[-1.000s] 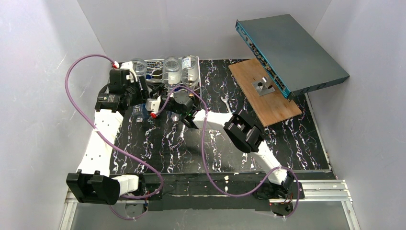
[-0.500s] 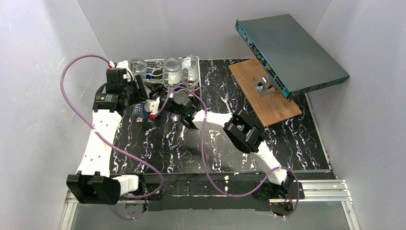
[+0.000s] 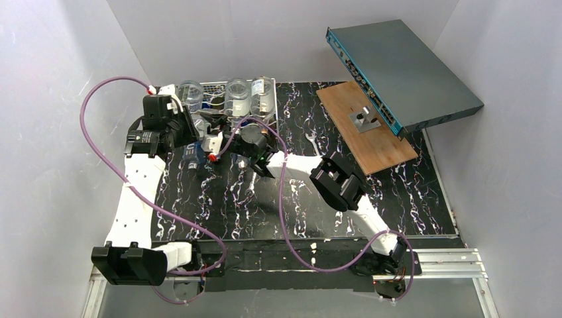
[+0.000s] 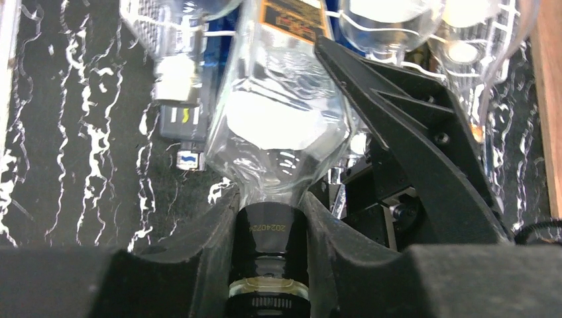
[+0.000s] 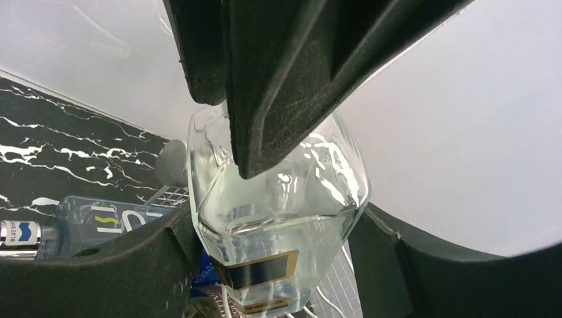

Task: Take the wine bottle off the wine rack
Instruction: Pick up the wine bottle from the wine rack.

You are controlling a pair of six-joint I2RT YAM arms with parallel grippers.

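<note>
The wine bottle (image 4: 278,106) is clear glass with a black and gold label and a black neck. In the left wrist view, my left gripper (image 4: 268,199) is shut on that neck, with both fingers pressed against it. My right gripper (image 5: 275,215) holds the bottle's wide body (image 5: 278,218) between its fingers, and one right finger (image 4: 411,126) lies along the glass. Both grippers meet at the front left of the wine rack (image 3: 219,86), left gripper (image 3: 187,136) facing right gripper (image 3: 222,126). Whether the bottle still rests on the rack wires is hidden.
Other clear bottles (image 3: 237,98) lie in the rack. A blue-labelled bottle (image 4: 179,99) lies on the black mat beside it. A wooden board (image 3: 364,126) with a metal bracket sits at the back right. A dark teal box (image 3: 404,63) leans over it.
My left gripper has closed onto the bottle's neck, and its wrist has shifted a little to the left. The right arm has stayed where it was.
</note>
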